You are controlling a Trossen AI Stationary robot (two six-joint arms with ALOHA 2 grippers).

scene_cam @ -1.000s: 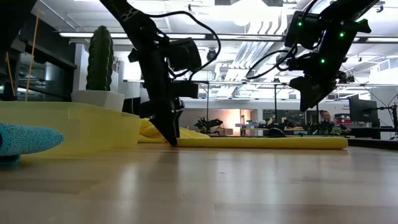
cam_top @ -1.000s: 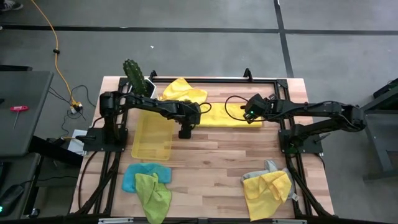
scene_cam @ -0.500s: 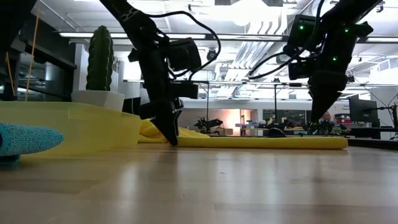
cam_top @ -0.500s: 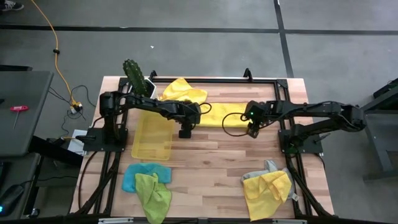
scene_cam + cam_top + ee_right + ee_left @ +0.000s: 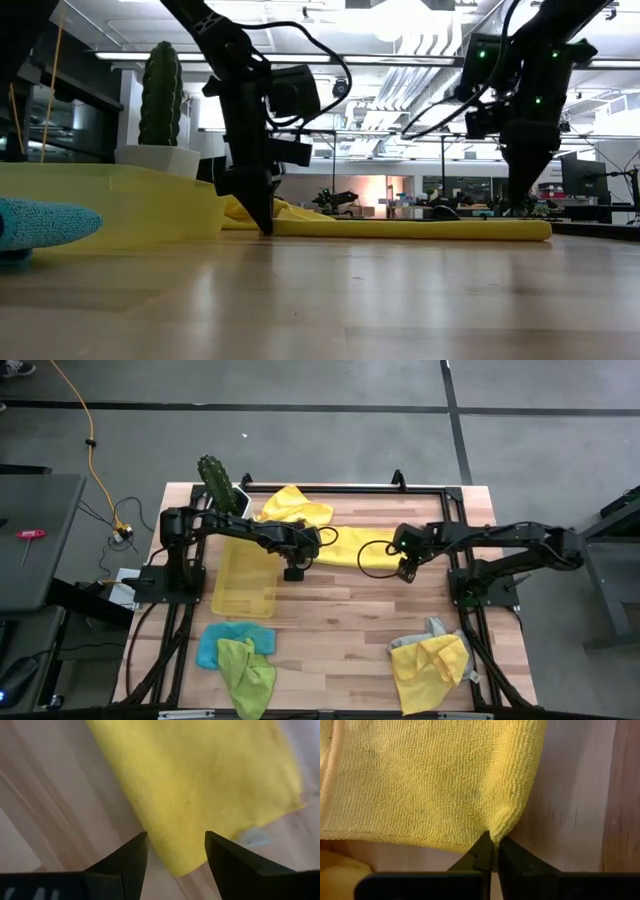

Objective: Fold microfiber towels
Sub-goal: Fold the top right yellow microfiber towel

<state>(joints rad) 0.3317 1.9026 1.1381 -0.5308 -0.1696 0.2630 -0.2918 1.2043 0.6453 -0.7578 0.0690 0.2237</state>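
A: Flat yellow towel (image 5: 352, 545) at the far middle of the table (image 5: 340, 610), long axis across, from one arm to the other. Left gripper (image 5: 492, 851) pressed together, pinching its near left corner. Right gripper (image 5: 175, 851) spread, straddling the near right corner, not closed yet.

B: So both arms equally near, one at each end?

A: Yes. Probably next: close right, then lift the near edge toward the far edge.

B: And the count?

A: One flat towel, one crumpled yellow behind (image 5: 290, 506), blue (image 5: 218, 641) and green (image 5: 248, 672) near left, yellow (image 5: 430, 665) over grey (image 5: 432, 630) near right. Six in all. One tray (image 5: 245, 585), one cactus (image 5: 214, 480).
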